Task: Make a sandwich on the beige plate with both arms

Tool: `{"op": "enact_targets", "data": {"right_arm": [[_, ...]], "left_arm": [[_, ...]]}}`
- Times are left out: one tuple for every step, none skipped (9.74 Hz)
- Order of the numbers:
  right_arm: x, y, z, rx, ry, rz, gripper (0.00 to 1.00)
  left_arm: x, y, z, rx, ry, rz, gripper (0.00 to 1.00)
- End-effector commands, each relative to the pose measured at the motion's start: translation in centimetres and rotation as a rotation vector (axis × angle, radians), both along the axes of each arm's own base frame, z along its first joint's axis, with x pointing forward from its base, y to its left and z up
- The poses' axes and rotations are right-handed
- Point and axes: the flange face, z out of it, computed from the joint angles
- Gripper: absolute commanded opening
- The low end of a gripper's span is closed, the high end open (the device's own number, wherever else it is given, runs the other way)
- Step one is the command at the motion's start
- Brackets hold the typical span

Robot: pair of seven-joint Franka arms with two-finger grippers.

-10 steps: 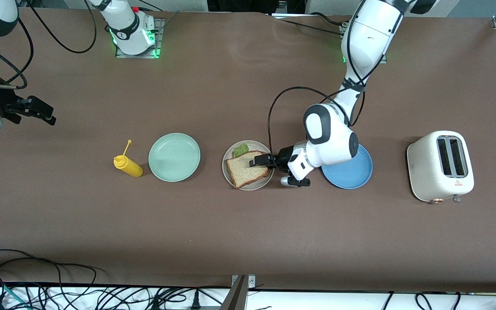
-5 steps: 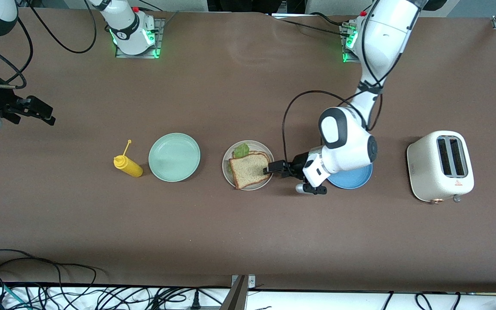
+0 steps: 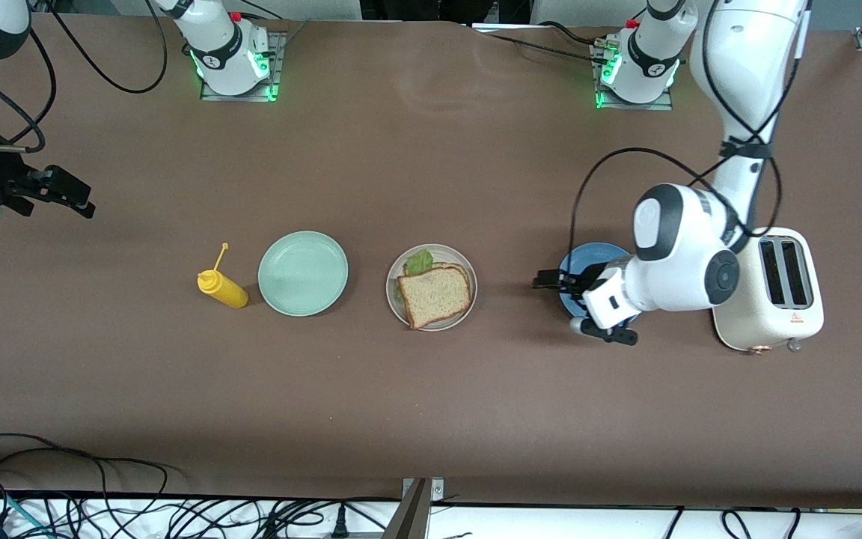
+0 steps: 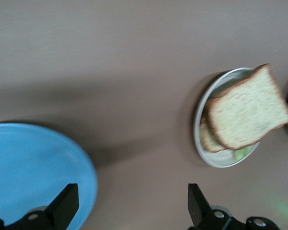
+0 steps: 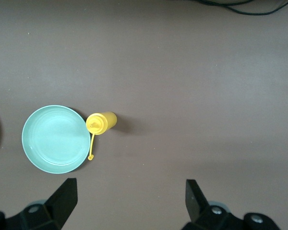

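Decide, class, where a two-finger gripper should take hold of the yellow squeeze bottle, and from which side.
Probably the yellow squeeze bottle across its round body, from above: it appears to lie on the table beside the mint-green plate, its thin nozzle too slight to grip.

We see that the left gripper (image 3: pixel 548 282) has drawn away from the sandwich (image 3: pixel 435 293) on the beige plate (image 3: pixel 396 299) and now hangs over the blue plate (image 3: pixel 572 262), toward the left arm's end of the table, its fingers spread and empty. The top bread slice, earlier partly covered by the fingers, now lies fully uncovered and sits squarer on the plate.
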Motion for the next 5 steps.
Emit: {"op": "enact_targets", "data": {"right_arm": [[0.7, 0.8, 1.5, -0.017, -0.024, 0.012, 1.0], [0.5, 1.0, 1.6, -0.018, -0.013, 0.018, 1.0], [0.0, 1.1, 1.5, -0.016, 0.019, 0.014, 1.0], [-0.3, 1.1, 1.4, -0.016, 0.042, 0.013, 1.0], [-0.4, 1.1, 1.4, -0.016, 0.044, 0.013, 1.0]], "left_arm": [[-0.6, 4.7, 2.6, 0.105, 0.045, -0.039, 1.0], [-0.6, 7.1, 4.2, 0.157, 0.036, -0.048, 1.0], [-0.8, 9.0, 5.7, 0.208, 0.032, -0.059, 1.0], [-1.0, 10.5, 7.2, 0.258, 0.023, -0.069, 1.0], [-1.3, 11.9, 9.1, 0.312, 0.007, -0.076, 1.0]]}}
